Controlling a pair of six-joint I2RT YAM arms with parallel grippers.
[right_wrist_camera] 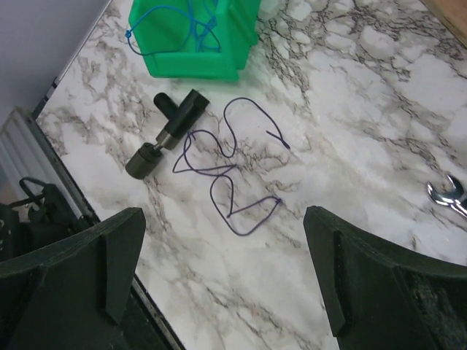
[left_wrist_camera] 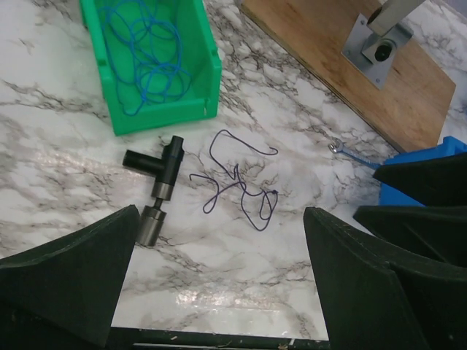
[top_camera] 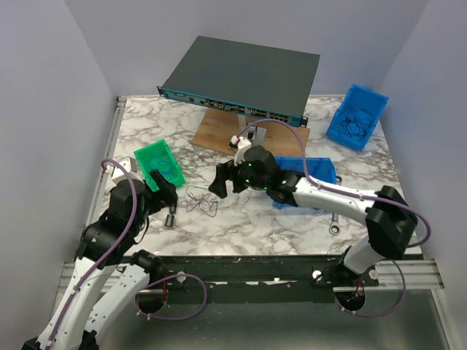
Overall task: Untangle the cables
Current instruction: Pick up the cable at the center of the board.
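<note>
Plainly, the cables [top_camera: 201, 203] lie loose on the marble bench [top_camera: 292, 226], just left of the middle of the top view, in the gap between the two hands. The left hand [top_camera: 165, 188] sits to the left of them, the right hand [top_camera: 222, 182] at their upper right, and both point in toward the tangle. Each hand is spread wide with nothing between its fingers: in either wrist view the dark wire shows in the open space between the two black fingers.

The wire is one thin, dark, looping line, not a tight knot. In the left wrist view it sprawls from the centre of the frame down toward the lower right, with a hooked free end at the top. A black T-shaped tool [left_wrist_camera: 157, 184] lies just beside it on the left, below the green bin [left_wrist_camera: 211, 80], so it stands between the left hand and the wire. By my reading the right hand is slightly nearer and has the freer path to the lower loop.
</note>
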